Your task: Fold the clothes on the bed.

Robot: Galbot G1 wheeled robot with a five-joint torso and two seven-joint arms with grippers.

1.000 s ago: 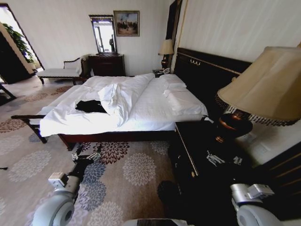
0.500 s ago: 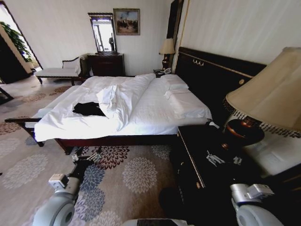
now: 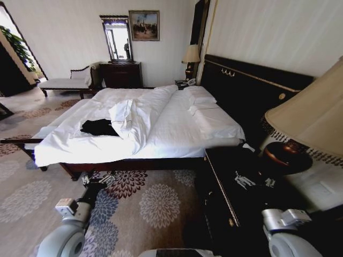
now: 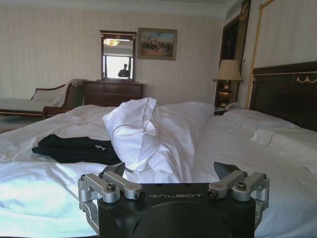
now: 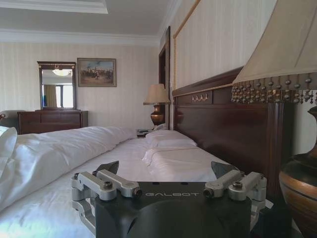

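- Hotel-style bedroom, furnished around a large bed (image 3: 177, 128) with white linen and a tall dark headboard (image 3: 252, 88).
- Beside the bed: dark nightstand (image 3: 230, 182), fringed lamp (image 3: 308, 123).
- Beyond its foot: dresser (image 3: 122, 74), mirror (image 3: 118, 38), framed painting (image 3: 144, 25), chaise (image 3: 67, 81).
- Below it: floral-patterned carpet (image 3: 155, 206).

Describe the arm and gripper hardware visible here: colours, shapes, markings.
Both arms have rounded pale grey shells with small light boxy modules near the joints, darker toward the wrists. The left gripper and right gripper each have a black body with white "GALBOT" lettering, silver metal linkages with round bolts, and black wedge-shaped fingertips.
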